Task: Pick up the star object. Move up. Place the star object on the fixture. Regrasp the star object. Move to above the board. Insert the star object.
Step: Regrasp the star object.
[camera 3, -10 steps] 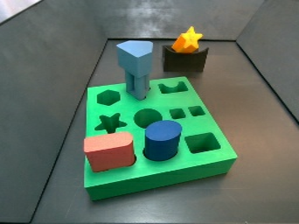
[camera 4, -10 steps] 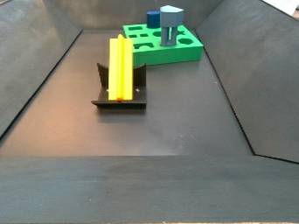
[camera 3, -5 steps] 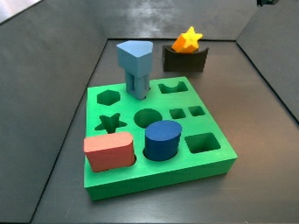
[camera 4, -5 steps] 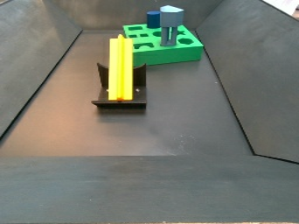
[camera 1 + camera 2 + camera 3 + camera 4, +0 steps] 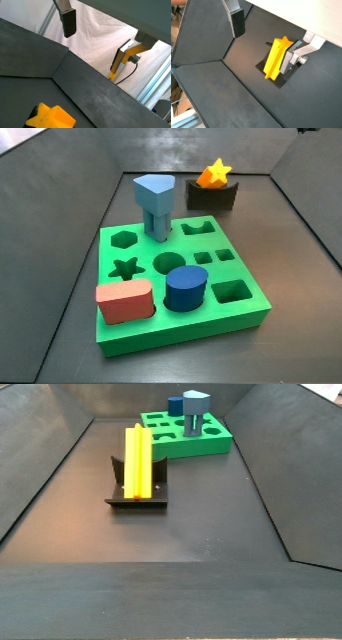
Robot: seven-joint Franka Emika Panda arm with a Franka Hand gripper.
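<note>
The star object (image 5: 215, 172), an orange-yellow prism, lies on the fixture (image 5: 211, 195) behind the green board (image 5: 246, 312). It also shows lengthwise on the fixture (image 5: 136, 499) in the side view (image 5: 136, 456). My gripper (image 5: 270, 36) is open and empty, well above the floor. In a wrist view the star object (image 5: 276, 59) lies below it, between the fingers and close to one of them. In the wrist view (image 5: 107, 32) only the star's end (image 5: 52, 116) shows. A dark bit of the gripper (image 5: 305, 130) shows at the top edge of a side view.
A tall light-blue peg (image 5: 155, 206), a dark blue cylinder (image 5: 186, 288) and a red block (image 5: 124, 301) stand in the board. The star cut-out (image 5: 126, 267) is open. Sloped dark walls enclose the floor. The board (image 5: 214, 446) is at the front.
A dark bit of the gripper has come into the top edge of a side view. The star object, fixture and board pieces have not moved.
</note>
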